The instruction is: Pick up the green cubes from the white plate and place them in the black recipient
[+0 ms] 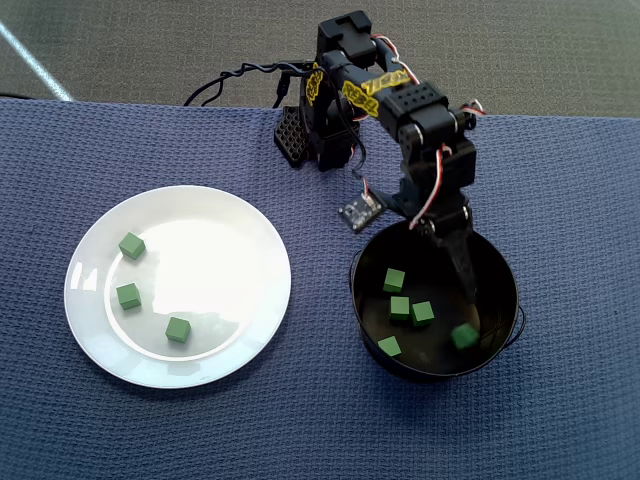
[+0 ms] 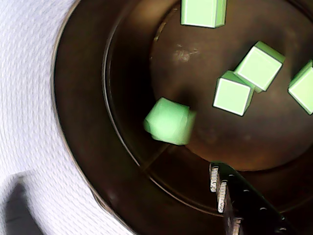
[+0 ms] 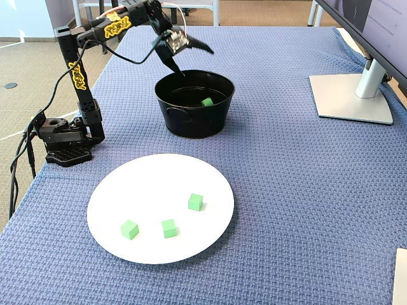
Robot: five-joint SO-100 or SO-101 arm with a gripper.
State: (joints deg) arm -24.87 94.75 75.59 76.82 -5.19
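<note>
The gripper (image 3: 189, 58) hangs spread wide and empty over the black pot (image 1: 500, 270), fingers pointing down; five green cubes (image 1: 399, 308) lie inside, one blurred.

Three green cubes (image 1: 128, 295) on white plate (image 1: 250, 330), five in black recipient (image 1: 505, 275)
</note>
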